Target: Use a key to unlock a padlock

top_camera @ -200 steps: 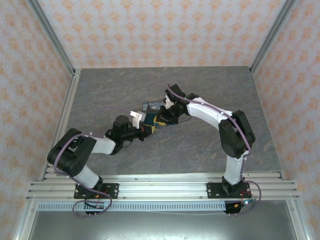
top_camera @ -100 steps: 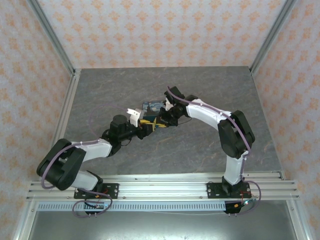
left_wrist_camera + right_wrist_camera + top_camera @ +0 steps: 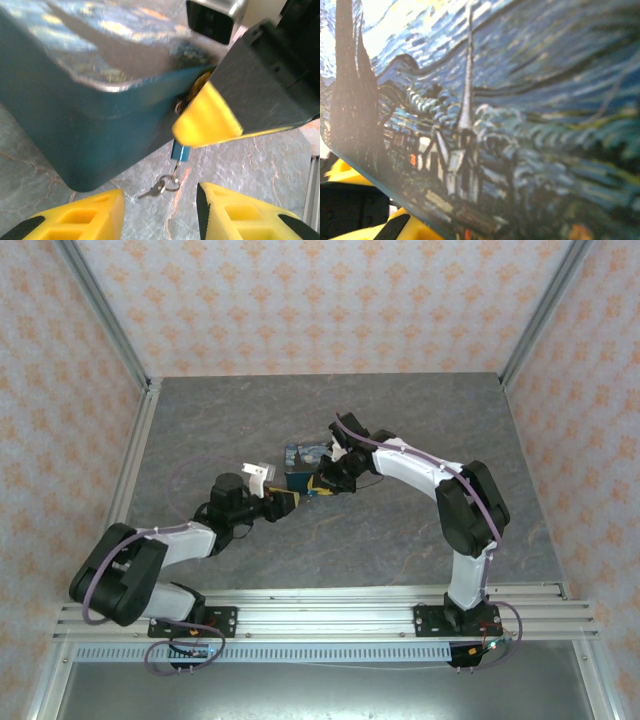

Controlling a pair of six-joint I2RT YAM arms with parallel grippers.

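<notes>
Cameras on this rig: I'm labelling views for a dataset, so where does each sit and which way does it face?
Top external: high behind the bases, looking down on the table; left arm and right arm show, meeting at the painted tin.
Left wrist: low, facing the tin's side, padlock and key; own yellow fingers at the bottom.
Right wrist: close to the tin's painted lid; own yellow finger below.
Shared: all three see the tin.

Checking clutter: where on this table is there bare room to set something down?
Bare table along the back wall, by the left rail, and beyond the right arm's elbow. Crowded at centre: left gripper and right gripper meet at the painted tin.
</notes>
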